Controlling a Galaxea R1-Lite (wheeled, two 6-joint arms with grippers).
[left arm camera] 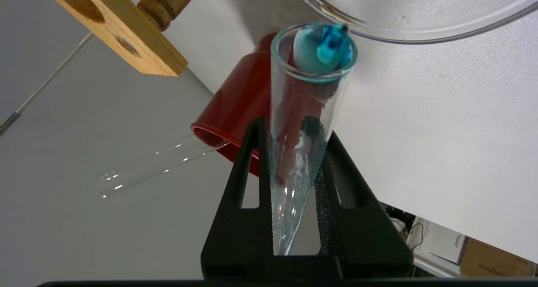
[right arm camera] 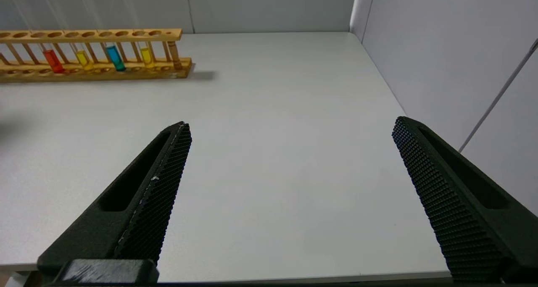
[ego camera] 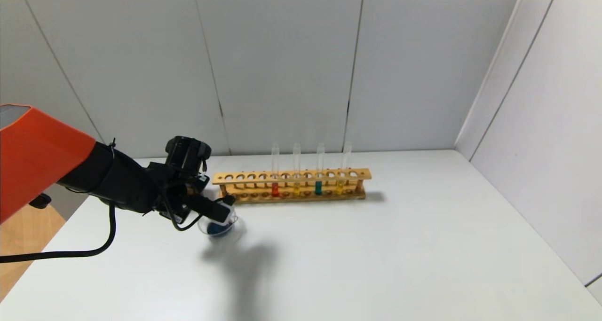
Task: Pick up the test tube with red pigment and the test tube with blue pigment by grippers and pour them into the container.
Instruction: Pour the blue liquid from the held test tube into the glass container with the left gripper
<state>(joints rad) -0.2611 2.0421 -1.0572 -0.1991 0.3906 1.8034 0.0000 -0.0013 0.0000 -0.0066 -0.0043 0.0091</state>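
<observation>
My left gripper [ego camera: 221,211] is shut on a test tube with blue pigment [left arm camera: 309,89]. The tube is tipped mouth-down, and teal-blue liquid [left arm camera: 332,47] sits at its lip against the rim of the clear glass container [left arm camera: 420,30]. In the head view the container [ego camera: 236,225] holds dark blue liquid. A test tube with red pigment [ego camera: 275,187] and a second blue one [ego camera: 318,186] stand in the wooden rack [ego camera: 291,175]. My right gripper [right arm camera: 291,124] is open and empty over bare table, out of the head view.
Two yellow-liquid tubes [ego camera: 297,187] also stand in the rack. A dark red cup [left arm camera: 235,106] holding an empty glass tube [left arm camera: 147,169] stands beside the container, hidden behind my arm in the head view. Grey walls close the back and right.
</observation>
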